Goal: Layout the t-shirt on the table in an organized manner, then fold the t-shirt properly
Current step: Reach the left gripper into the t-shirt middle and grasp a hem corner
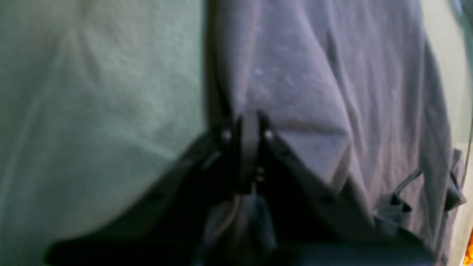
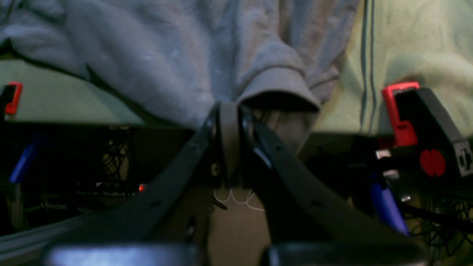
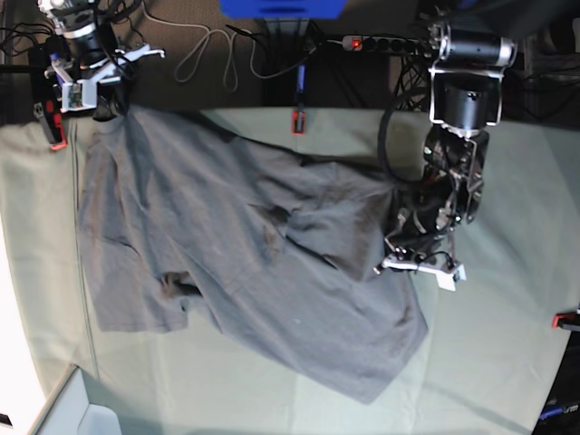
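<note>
The plain medium-grey soft cotton t-shirt [image 3: 245,263] lies spread but rumpled across the middle of the large flat table under its pale mint-green creased cloth [image 3: 507,344], one corner of the shirt reaching up to the table's far corner where my right gripper [image 2: 229,111] sits, the opposite side running towards my left gripper [image 1: 248,123] nearer the middle of the other half of the table. My right jaws are pressed together on a bunched ridge of the grey fabric right at the table's far edge; in the right wrist view a hemmed fold of the shirt arches just beside the closed tips, and a small red clamp [image 2: 401,114] grips the green cloth at that same edge. My left jaws are also closed, pinching the edge of the shirt where the grey cloth meets the bare green cover; the fabric puckers up into the tips and falls away in long creases. My right arm is tucked at the far corner of the table, wrist low over the edge. My left arm reaches down from its base beyond the far edge, forearm pointing steeply at the table, wrist bent over the shirt's border. Another red clamp [image 3: 295,120] holds the cover at the middle of the far edge.
</note>
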